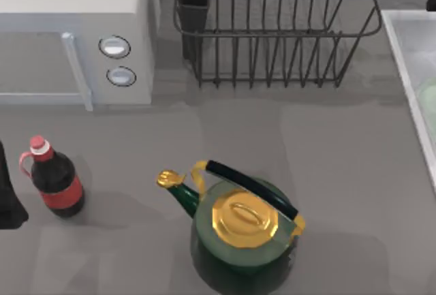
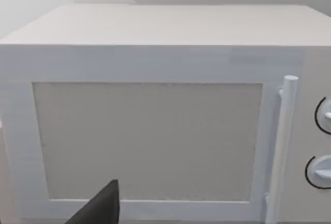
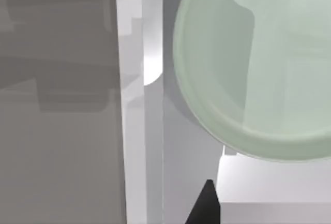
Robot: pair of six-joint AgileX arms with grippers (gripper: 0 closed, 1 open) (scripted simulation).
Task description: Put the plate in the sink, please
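1. At the table's right edge, the large round pale mint-green plate (image 1: 429,104) lies inside the white-rimmed, grey rectangular sink (image 1: 398,43) — judged to be delivered already.
2. Right wrist view: the plate (image 3: 258,63) sits past the sink's rim (image 3: 132,131), free of the right gripper; its finger spread cannot be told.
3. Left wrist view: white boxy microwave (image 2: 155,105) faces the parked left arm — finger spread cannot be told.

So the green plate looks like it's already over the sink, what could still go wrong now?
The plate lies close to the sink's white rim, with the right claw's dark tip just above it. If that arm pulls away carelessly, it might clip the plate or the rim. Whether the plate sits flat in the basin cannot be told, so it might slide or tip. The kettle stands well away.
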